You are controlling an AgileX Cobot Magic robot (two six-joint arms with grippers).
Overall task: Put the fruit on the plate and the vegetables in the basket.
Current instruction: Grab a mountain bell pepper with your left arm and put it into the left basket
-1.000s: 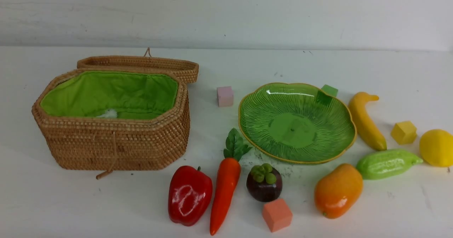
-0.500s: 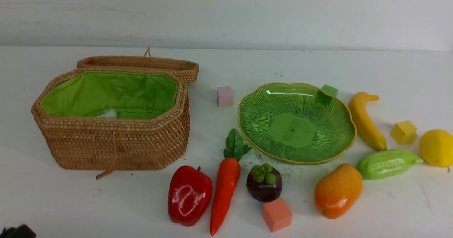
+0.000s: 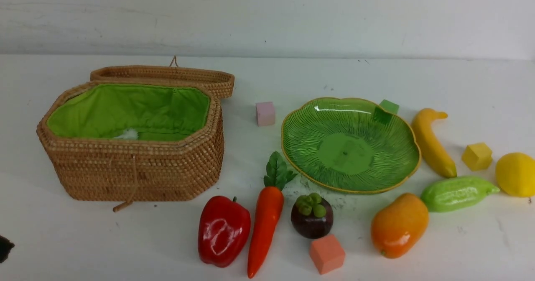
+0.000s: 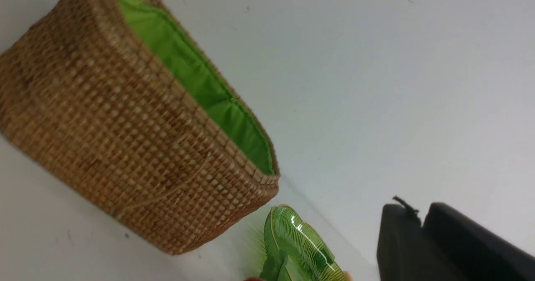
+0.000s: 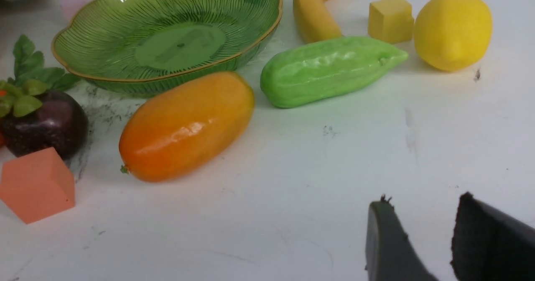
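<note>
On the white table point(image 3: 418, 80) the plate point(image 3: 351, 147) sits bare, with no fruit on it. From the plate, the basket point(image 3: 133, 172) stands at 9 o'clock, well apart. It is open, and its lid point(image 3: 167, 74) lies back at the basket's own 12 o'clock. Only green lining and a small white tuft show inside, and no vegetables.

All 7 toys lie on the table around the plate:
- The banana point(image 3: 432, 143) is at 3 o'clock, just beside the rim.
- The lemon point(image 3: 516, 174) is farther out the same way, with a yellow cube point(image 3: 477, 156) between the 2.
- The gourd point(image 3: 457, 193) is at 4 o'clock.
- The mango point(image 3: 399, 225) is at 5 o'clock, just beside both the rim and the gourd.
- The mangosteen point(image 3: 312, 216) is at 7 o'clock, with an orange-pink cube point(image 3: 327, 254) just beside it.
- The carrot point(image 3: 263, 226) is next, its leaves pointing toward the plate.
- The pepper point(image 3: 224, 230) is at 8 o'clock, close beside the carrot.

A pink cube point(image 3: 266, 113) is at 10 o'clock and a green cube point(image 3: 388, 106) is behind the rim at 1 o'clock.

The left jaws are slightly apart, still closing, and hold nothing, high in the air and well short of the basket. The right jaws stand narrowly apart and empty above bare table, short of the mango and gourd.
</note>
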